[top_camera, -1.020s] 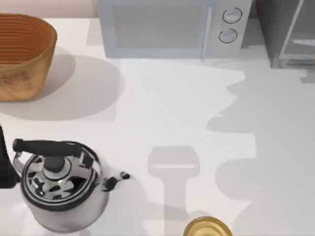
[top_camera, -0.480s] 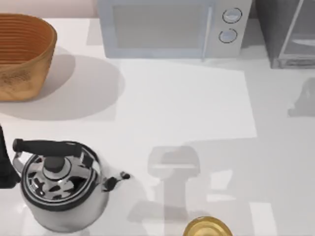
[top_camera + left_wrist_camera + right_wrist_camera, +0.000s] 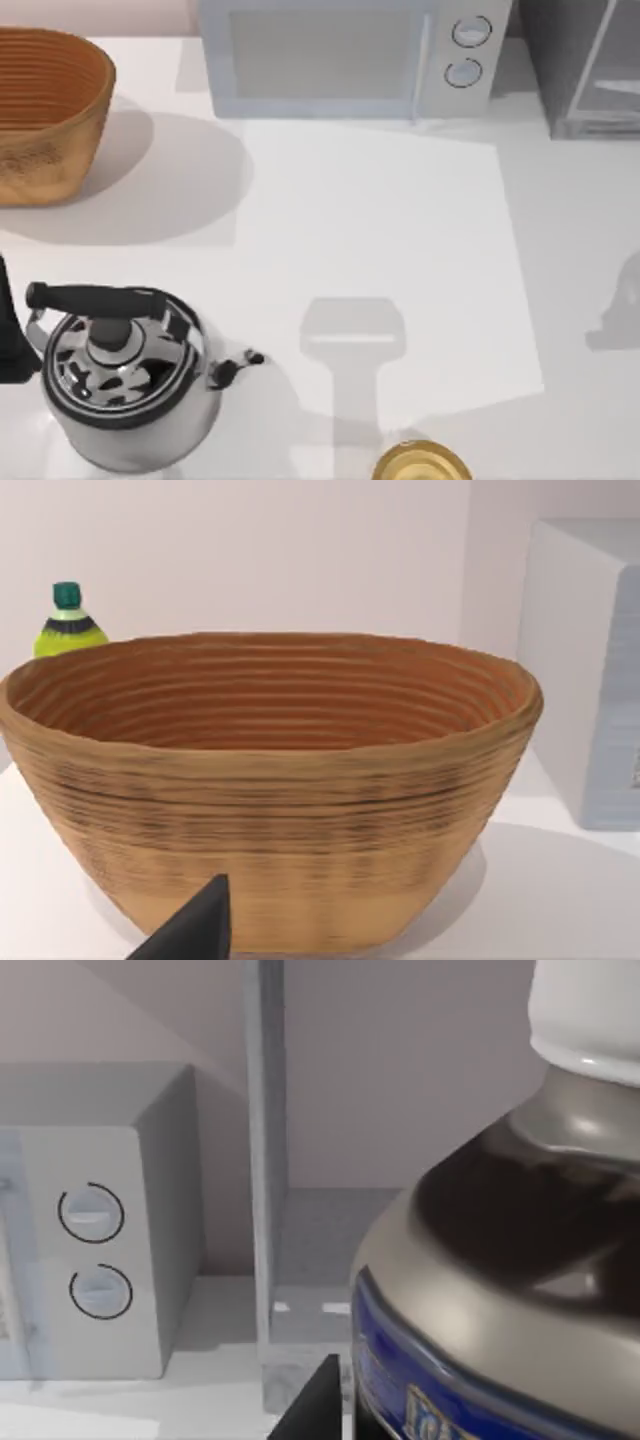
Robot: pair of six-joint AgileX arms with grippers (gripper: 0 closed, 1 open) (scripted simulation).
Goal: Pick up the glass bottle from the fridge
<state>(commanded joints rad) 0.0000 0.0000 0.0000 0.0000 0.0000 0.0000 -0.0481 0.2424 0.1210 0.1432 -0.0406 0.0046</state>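
Glass bottle (image 3: 500, 1260), white-capped, greyish body with blue label, sits close against the right gripper's dark finger (image 3: 315, 1400) (grip state: cannot tell). Beyond it stands the dark grey fridge (image 3: 265, 1160) with pale door frame.

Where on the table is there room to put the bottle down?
The widest bare patch of table lies in the middle, between the microwave, the basket and the kettle. The right side in front of the fridge is bare too. The near left is crowded by the kettle, with the amber jar at the near edge.
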